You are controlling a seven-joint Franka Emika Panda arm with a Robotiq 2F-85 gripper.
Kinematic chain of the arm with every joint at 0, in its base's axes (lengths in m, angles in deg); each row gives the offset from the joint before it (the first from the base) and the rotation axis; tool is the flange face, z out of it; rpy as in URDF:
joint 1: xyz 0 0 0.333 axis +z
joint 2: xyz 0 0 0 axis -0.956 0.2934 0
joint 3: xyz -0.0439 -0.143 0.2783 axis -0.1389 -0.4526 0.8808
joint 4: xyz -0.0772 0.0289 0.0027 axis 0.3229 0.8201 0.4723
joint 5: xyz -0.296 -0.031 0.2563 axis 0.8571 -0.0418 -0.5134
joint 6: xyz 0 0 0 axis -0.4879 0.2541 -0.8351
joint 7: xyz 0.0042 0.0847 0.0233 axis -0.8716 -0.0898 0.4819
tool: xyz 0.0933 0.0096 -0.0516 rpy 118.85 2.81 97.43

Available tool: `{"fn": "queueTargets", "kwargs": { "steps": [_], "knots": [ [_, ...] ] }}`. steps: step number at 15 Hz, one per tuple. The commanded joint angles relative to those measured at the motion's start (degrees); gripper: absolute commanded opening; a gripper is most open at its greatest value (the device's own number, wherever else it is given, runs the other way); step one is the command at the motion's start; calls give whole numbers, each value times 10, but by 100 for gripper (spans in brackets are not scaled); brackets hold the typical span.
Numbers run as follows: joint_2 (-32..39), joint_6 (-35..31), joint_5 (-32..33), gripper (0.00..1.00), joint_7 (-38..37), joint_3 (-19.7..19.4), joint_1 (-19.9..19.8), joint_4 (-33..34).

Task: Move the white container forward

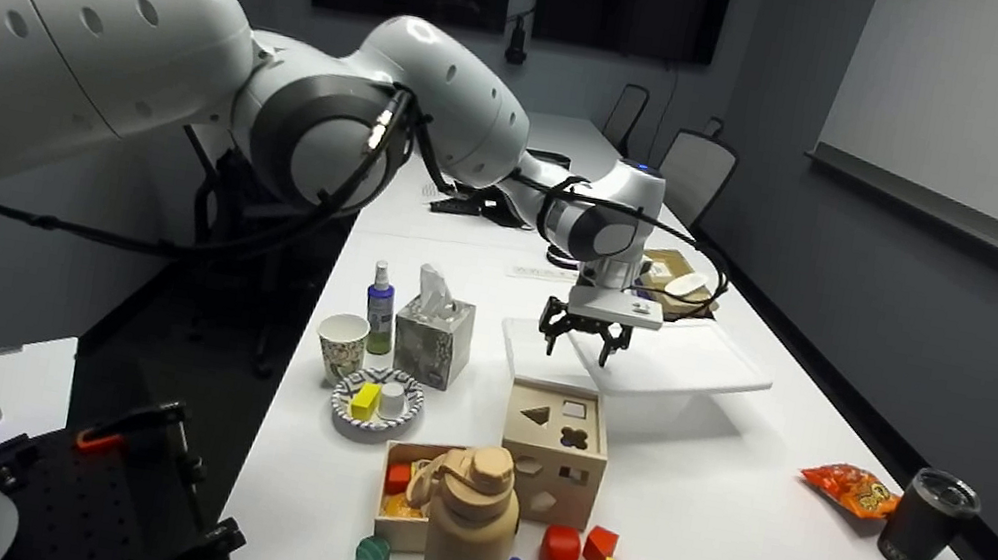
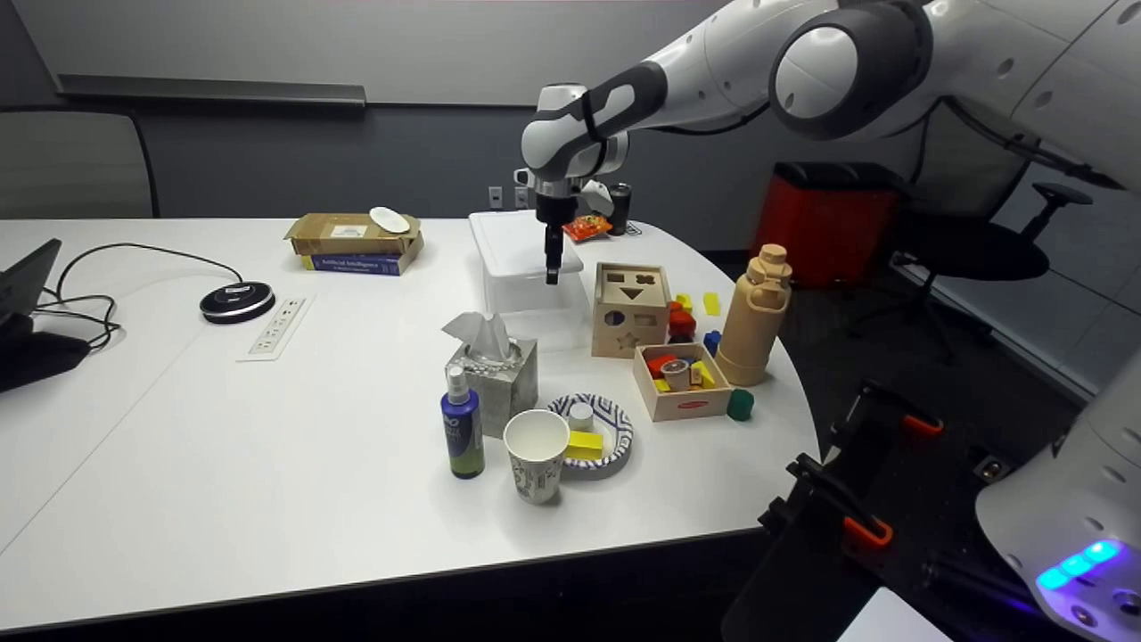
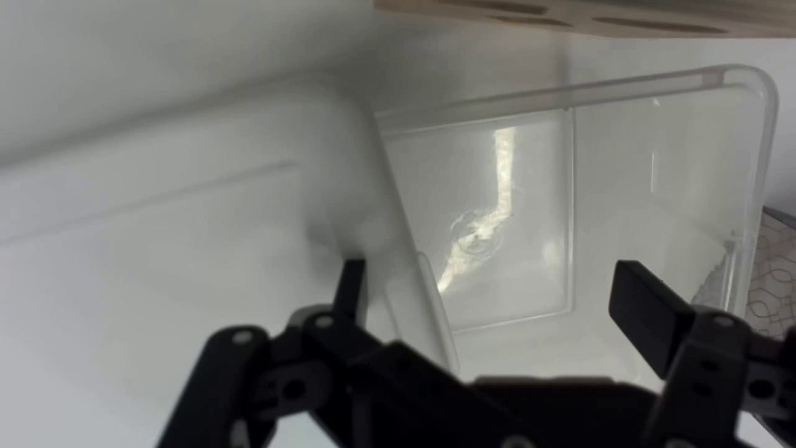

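Container (image 2: pixel 535 314) appears light and thin-walled, its askew lid (image 2: pixel 510 242) likely to slide; grip exposed rim (image 3: pixel 622 92); fingers (image 3: pixel 650 317) apart.

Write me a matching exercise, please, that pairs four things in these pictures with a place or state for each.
Things:
1. white lid
2. orange snack bag
3. jaws
4. white cylinder

Places and states:
A. spread apart
B. on the patterned plate
C. covering part of the clear bin
D. beside the black tumbler

Right pairs: 1-C, 2-D, 3-A, 4-B
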Motion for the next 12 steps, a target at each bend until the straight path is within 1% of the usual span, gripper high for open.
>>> {"fn": "queueTargets", "kwargs": {
  "steps": [1, 9, 12],
  "knots": [
    [21, 37, -5, 100, 5, 4, 0, 40],
    [25, 85, -11, 100, 11, 18, 7, 49],
    [22, 92, -7, 100, 9, 25, 8, 41]
  ]
}}
